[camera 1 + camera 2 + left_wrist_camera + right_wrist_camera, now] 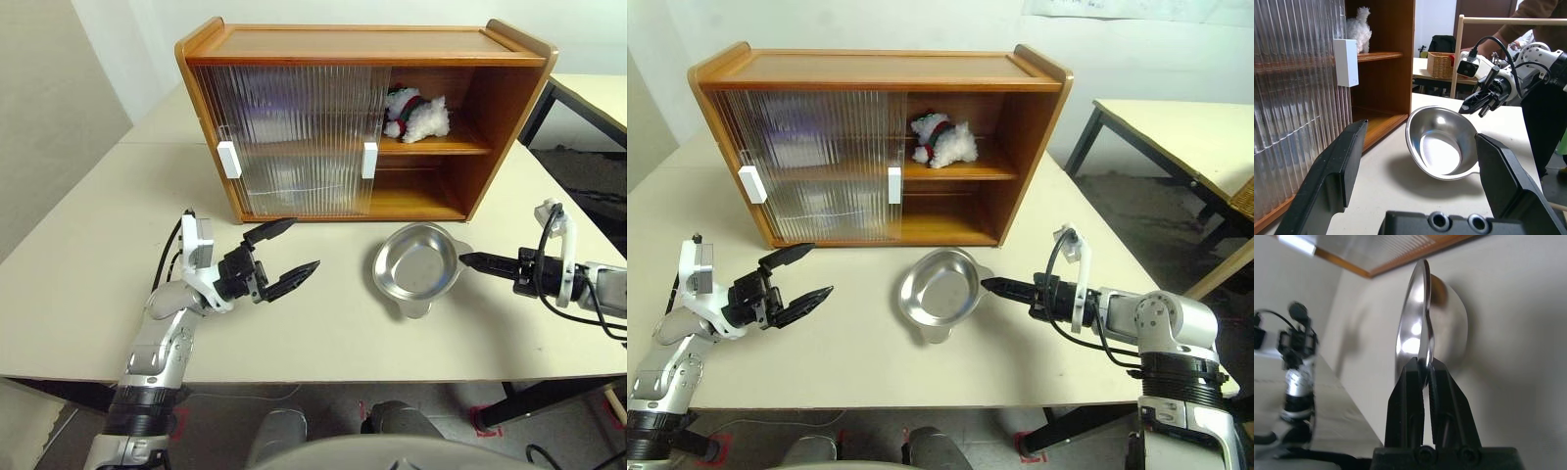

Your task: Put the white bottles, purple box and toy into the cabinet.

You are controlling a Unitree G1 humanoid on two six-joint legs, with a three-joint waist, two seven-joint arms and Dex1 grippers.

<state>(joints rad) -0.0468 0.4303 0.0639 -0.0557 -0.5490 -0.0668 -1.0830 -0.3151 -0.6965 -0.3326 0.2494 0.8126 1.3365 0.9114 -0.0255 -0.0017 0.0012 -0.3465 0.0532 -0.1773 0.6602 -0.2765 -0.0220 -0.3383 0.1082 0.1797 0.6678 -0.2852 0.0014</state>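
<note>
Right gripper (1423, 369): I see it clamped on bowl (416, 266) rim, before cabinet (362, 117) | left gripper (284, 256): spread wide, empty, before cabinet doors | toy (416, 115): on cabinet's upper shelf

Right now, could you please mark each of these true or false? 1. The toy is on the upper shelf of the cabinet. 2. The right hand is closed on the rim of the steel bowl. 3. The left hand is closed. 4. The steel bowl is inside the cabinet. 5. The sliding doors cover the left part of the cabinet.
1. True: the toy lies on the upper shelf of the cabinet.
2. True: the right hand pinches the rim of the steel bowl.
3. False: the left hand is open and holds nothing.
4. False: the bowl is on the table, in front of the cabinet.
5. True: the sliding doors cover the left part; the right part is open.
</note>
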